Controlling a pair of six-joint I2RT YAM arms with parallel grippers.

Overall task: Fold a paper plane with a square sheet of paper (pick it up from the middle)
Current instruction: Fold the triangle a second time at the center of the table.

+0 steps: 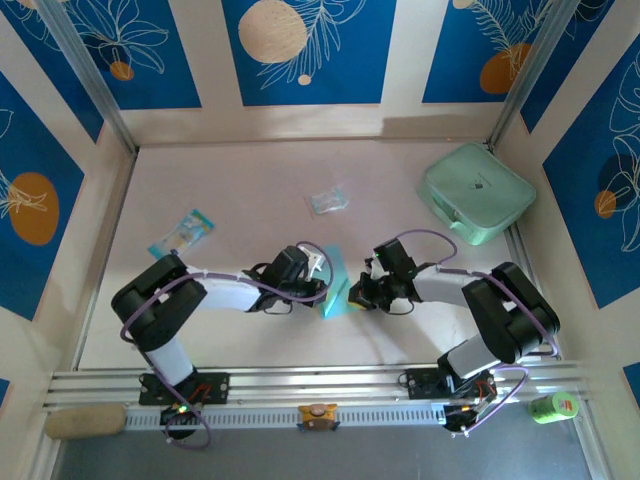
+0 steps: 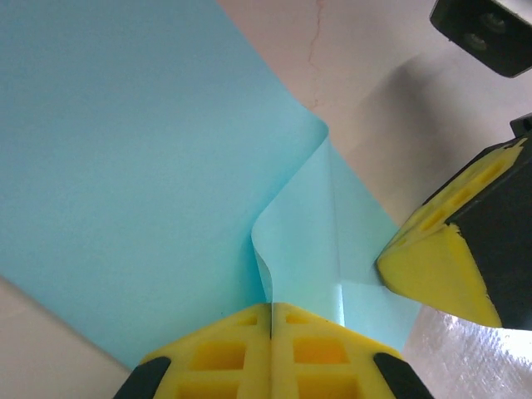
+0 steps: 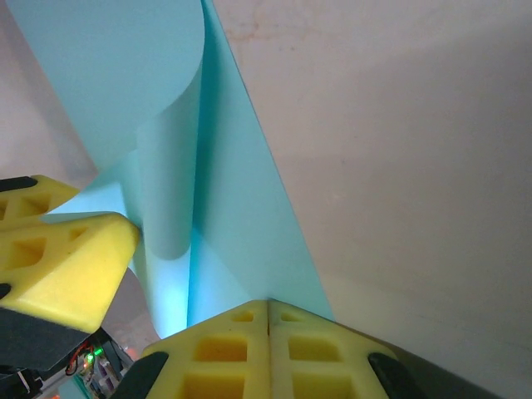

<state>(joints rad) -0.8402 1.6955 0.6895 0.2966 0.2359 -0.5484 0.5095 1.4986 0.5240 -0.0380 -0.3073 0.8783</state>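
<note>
Top external: high above and behind the arm bases, facing steeply down over the whole pale tabletop. Wrist views: very close, facing out past yellow foam fingers onto the thin light-blue paper sheet. Shared across all three: that sheet; in each wrist view, also the other arm's yellow fingertip.

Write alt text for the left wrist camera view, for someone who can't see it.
The left gripper is shut on a fold of the light-blue square sheet of paper, which spreads up-left over the pale table. The right gripper meets the sheet's right edge.
</note>
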